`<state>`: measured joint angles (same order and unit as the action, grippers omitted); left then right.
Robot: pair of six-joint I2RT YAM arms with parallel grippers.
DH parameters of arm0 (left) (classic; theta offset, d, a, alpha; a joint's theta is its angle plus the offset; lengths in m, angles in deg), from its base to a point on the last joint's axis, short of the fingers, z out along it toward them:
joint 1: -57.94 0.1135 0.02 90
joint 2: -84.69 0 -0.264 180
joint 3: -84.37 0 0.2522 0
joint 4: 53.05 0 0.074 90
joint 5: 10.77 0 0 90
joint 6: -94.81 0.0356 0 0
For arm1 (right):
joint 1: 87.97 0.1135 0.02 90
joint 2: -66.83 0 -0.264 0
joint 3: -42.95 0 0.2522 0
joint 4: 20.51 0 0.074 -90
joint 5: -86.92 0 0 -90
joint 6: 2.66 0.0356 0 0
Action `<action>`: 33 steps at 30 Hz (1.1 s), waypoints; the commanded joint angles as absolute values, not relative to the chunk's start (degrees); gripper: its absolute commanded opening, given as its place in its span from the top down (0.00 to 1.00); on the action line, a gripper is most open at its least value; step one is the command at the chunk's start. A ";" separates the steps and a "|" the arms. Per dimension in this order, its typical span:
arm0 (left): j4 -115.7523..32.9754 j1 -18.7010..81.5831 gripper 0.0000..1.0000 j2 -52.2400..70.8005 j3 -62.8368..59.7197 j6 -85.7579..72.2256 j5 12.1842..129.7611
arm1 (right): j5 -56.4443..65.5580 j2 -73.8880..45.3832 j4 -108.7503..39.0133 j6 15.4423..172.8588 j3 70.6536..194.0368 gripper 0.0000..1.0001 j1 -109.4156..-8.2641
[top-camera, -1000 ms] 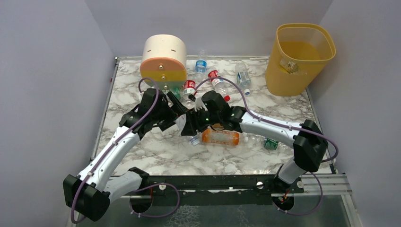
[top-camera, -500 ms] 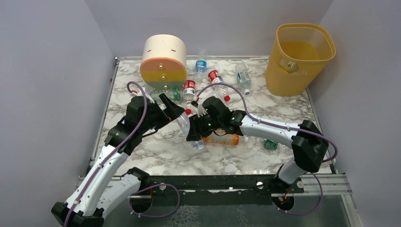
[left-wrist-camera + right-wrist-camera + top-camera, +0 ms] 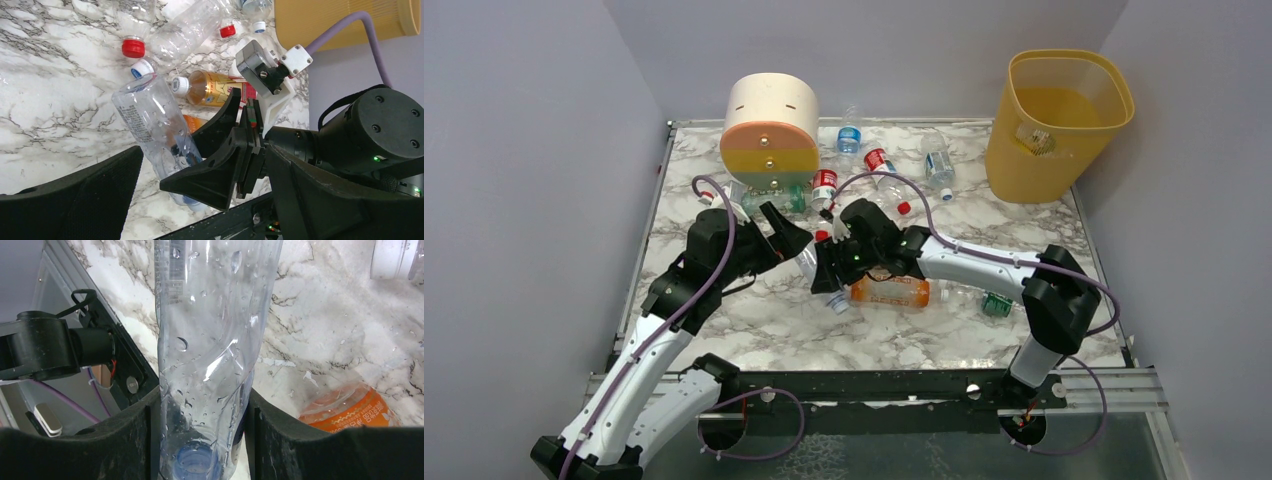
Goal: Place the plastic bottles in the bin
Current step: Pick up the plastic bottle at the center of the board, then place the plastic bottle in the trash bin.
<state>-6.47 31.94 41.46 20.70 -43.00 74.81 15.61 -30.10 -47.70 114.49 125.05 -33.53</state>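
The overhead view alone gives the layout. The bin [image 3: 1058, 120] stands at the far right corner of the marble surface [image 3: 744, 320]. The right end effector [image 3: 829, 276] grips a clear bottle [image 3: 836, 300] well apart from the bin, to its left and nearer the arm bases. An orange bottle [image 3: 890, 291] lies just on the bin side of that grip. More plastic bottles [image 3: 879, 165] lie scattered farther back, between the bin and a round drawer unit [image 3: 769, 130].

The right wrist view adds what the overhead view cannot show. The clear bottle's blue-capped end sits low between the two fingers, its wall is dented and beaded with droplets, and both fingers press against its sides. The left wrist view shows the same bottle tilted, clamped near one end, with a red cap [image 3: 133, 48] beyond it and only a strip of the bin's wall in the top corner.

From overhead, the right wrist covers part of the clear bottle, but some of its body shows, and so does its capped end. In the right wrist view its other end is cut off by the frame. The left arm's own fingers are cropped at the bottom of its view.

The left end effector [image 3: 789, 238] is spread wide and holds nothing, on the side of the clear bottle away from the bin. I cannot tell whether a fingertip touches the bottle.
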 commanded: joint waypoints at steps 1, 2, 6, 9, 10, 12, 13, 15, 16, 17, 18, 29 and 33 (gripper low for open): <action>-8.23 31.75 0.01 41.91 20.73 -41.33 75.82 | 15.37 -30.85 -49.05 114.15 128.19 0.60 -33.04; -8.26 31.71 0.01 41.95 20.66 -41.33 75.77 | 15.25 -30.81 -49.23 114.15 128.39 0.60 -33.04; -8.17 31.75 0.01 42.35 20.11 -41.16 75.55 | 14.49 -30.22 -50.01 113.92 128.89 0.60 -33.04; -7.83 31.74 0.01 42.69 19.31 -41.00 75.51 | 12.66 -29.64 -50.62 113.99 129.30 0.60 -33.11; -7.82 31.75 0.01 42.87 19.03 -40.94 75.54 | 12.08 -29.59 -51.34 113.80 129.97 0.60 -33.14; -7.69 31.75 0.01 42.98 18.41 -40.77 75.54 | 10.98 -29.69 -53.39 113.15 132.12 0.60 -33.19; -7.72 31.75 0.01 42.97 18.05 -40.58 75.46 | 10.42 -29.93 -54.70 112.46 133.41 0.60 -33.26; -7.47 31.75 0.01 42.88 17.52 -40.30 75.45 | 8.72 -30.39 -57.68 111.56 136.42 0.60 -33.70; -7.40 31.75 0.01 42.92 17.30 -40.19 75.53 | 8.09 -30.53 -59.13 111.19 137.71 0.60 -34.30; -7.25 31.73 0.01 42.92 17.04 -40.12 75.66 | 7.83 -30.57 -60.04 111.04 138.68 0.60 -35.30; -7.20 31.75 0.01 43.04 16.89 -40.10 75.78 | 8.05 -30.50 -60.86 110.99 139.38 0.60 -36.56; -8.89 31.75 0.01 42.65 18.35 -40.15 74.61 | 6.16 -25.42 -66.01 107.28 153.81 0.59 -60.98; -10.76 31.75 0.01 42.28 21.88 -40.76 73.19 | 13.10 -26.97 -65.44 109.08 163.78 0.59 -73.47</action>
<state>-7.65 31.94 42.54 19.06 -41.12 74.70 9.25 -29.99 -65.71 108.90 154.86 -64.68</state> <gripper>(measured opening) 0.989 0.546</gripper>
